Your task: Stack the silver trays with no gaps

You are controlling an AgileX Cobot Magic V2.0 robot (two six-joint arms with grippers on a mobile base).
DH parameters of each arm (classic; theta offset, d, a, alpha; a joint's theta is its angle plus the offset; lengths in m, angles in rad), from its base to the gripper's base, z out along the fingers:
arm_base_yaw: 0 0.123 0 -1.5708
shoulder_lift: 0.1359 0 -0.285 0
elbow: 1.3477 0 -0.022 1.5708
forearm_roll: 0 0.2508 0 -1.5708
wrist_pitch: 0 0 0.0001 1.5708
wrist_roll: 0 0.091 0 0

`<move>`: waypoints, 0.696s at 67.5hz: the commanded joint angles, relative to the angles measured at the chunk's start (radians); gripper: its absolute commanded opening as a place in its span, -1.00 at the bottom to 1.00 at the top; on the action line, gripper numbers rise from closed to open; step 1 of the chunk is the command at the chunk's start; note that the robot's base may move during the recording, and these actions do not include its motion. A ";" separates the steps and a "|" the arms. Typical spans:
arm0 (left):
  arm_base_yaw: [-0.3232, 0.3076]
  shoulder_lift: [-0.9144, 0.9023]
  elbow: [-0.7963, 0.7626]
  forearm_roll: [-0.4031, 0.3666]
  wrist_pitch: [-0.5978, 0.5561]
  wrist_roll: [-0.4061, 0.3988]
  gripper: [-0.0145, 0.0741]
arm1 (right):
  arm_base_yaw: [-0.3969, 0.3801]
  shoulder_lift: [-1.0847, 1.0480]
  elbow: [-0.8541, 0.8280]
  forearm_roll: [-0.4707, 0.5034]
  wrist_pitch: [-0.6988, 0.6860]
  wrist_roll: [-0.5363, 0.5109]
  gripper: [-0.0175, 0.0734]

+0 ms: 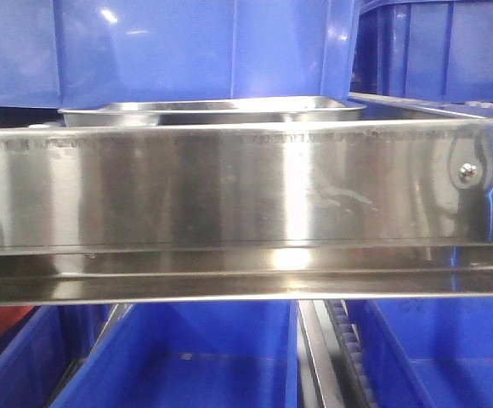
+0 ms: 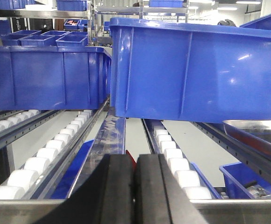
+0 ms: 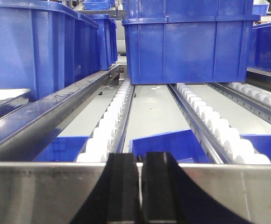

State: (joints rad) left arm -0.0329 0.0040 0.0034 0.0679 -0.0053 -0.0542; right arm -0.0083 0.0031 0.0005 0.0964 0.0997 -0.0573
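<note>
A: How are our arms posed?

B: Our left gripper (image 2: 135, 161) lies low and level over the steel rail (image 2: 23, 211), pointing up the roller lanes. Its black pads stand together with only a thin slit between them. Our right gripper (image 3: 139, 161) is set the same way, pads pressed together.

A: Where is the silver tray (image 1: 212, 113)?

B: Just behind the rail, in front of a big blue bin (image 1: 161, 47), and sideways it lies between our two grippers. From the front we see it edge-on, so its inside is hidden. We cannot tell whether it is one tray or several nested. The left wrist view catches one corner (image 2: 257, 135), cut off by the right edge. The right wrist view catches a sliver of rim (image 3: 2, 97) at the left edge.

A: And the containers?

B: Large bins sit on the white rollers (image 2: 173, 151) ahead of us, and their walls hide whatever they hold. A lower bin (image 2: 247, 179) holds something small and metallic that we cannot make out.
</note>
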 commanded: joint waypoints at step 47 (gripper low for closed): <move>0.001 0.359 -0.619 -0.003 0.496 0.000 -0.71 | -0.006 0.203 -0.515 0.010 0.126 0.241 -0.65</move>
State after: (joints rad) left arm -0.0329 0.2668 -0.5264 0.0694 0.3945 -0.0542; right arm -0.0083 0.1280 -0.4558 0.1053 0.1430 0.1836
